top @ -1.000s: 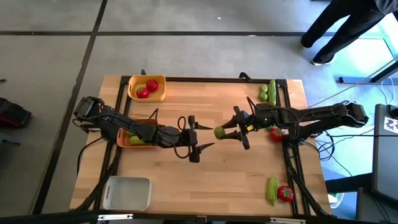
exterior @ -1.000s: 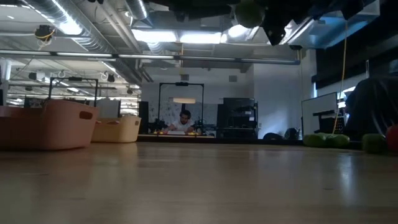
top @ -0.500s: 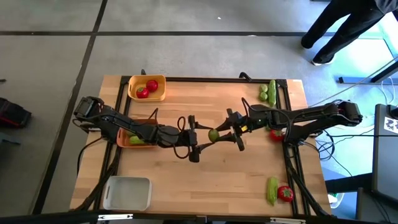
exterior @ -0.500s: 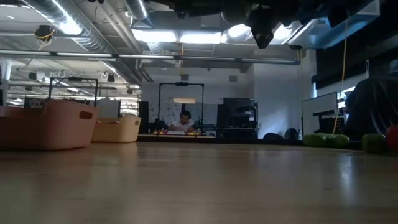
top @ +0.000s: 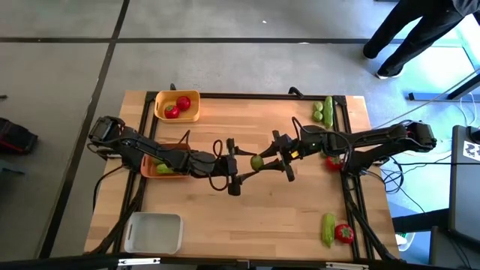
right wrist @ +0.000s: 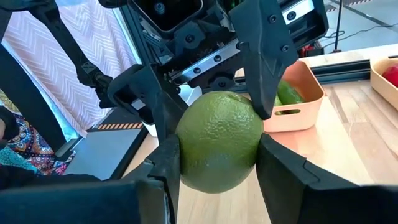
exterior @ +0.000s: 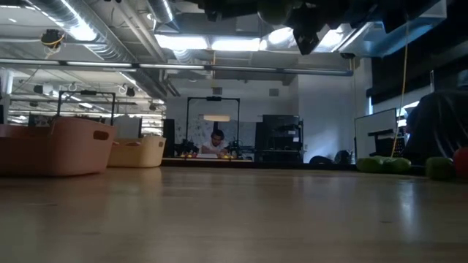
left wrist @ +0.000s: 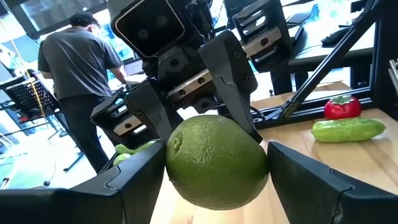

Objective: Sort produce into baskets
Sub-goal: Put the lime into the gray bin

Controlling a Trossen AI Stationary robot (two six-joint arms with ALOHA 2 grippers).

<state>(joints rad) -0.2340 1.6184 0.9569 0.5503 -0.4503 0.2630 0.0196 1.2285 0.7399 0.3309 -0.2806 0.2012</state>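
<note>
Lime (top: 257, 161) hung above the table (top: 285, 217) at the centre of the high view, between two grippers. Right gripper (top: 271, 160) clamped it with half-closed jaws; left gripper (top: 238, 166) stood wide open around it, fingers (left wrist: 143, 180) flanking, contact unclear. Orange basket (top: 154, 171) lay at left.

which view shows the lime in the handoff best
The right wrist view: the lime is large at the centre of the frame, clamped between the right gripper fingers, with the left gripper fingers open around it. The left wrist view is nearly as close. The high view shows a small green dot at table centre; the low view shows only its dim underside.
</note>
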